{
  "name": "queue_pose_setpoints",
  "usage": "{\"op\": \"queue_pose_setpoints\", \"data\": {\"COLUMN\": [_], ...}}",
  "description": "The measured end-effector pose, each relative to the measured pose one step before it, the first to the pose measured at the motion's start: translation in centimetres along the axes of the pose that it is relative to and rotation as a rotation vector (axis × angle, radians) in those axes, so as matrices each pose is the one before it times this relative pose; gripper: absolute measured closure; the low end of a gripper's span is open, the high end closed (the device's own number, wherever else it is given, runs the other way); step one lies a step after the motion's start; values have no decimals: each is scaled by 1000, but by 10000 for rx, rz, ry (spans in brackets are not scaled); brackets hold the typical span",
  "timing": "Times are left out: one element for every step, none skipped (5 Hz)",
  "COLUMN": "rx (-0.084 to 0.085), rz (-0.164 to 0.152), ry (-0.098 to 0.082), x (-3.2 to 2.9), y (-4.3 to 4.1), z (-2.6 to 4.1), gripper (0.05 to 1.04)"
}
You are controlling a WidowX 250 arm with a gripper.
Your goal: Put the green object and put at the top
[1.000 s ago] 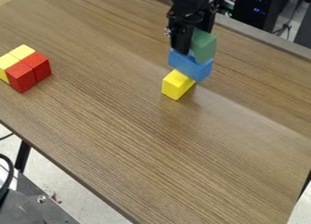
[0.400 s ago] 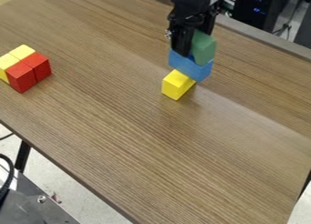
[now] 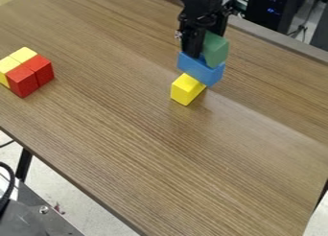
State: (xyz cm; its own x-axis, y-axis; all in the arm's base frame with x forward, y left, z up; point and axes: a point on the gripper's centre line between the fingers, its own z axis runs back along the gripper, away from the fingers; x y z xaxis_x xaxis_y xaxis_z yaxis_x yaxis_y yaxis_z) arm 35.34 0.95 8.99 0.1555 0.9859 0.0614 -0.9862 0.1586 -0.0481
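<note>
The black gripper [image 3: 204,47] hangs down at the top of the camera view, right of centre, closed around the green block [image 3: 215,50]. That block stands at the top of a small stack, directly over the blue block [image 3: 200,70] and seeming to touch it. Below the blue block is a yellow block [image 3: 186,90] on the table. The gripper's fingers cover the left side of the green block and part of the blue block's upper face.
Two red blocks [image 3: 23,81] and two yellow blocks [image 3: 24,54] sit together at the left of the wooden table [image 3: 160,148]. Dark equipment [image 3: 275,9] stands behind the table's far edge.
The gripper and the green block have shifted very slightly over the stack. The blue and yellow blocks look the same as before.
</note>
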Motion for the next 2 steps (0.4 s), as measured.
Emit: {"op": "queue_pose_setpoints", "data": {"rx": [10, 49], "rz": [-17, -55], "ry": [-69, -32], "x": [109, -77], "y": [15, 138], "z": [0, -167], "gripper": [434, 209]}}
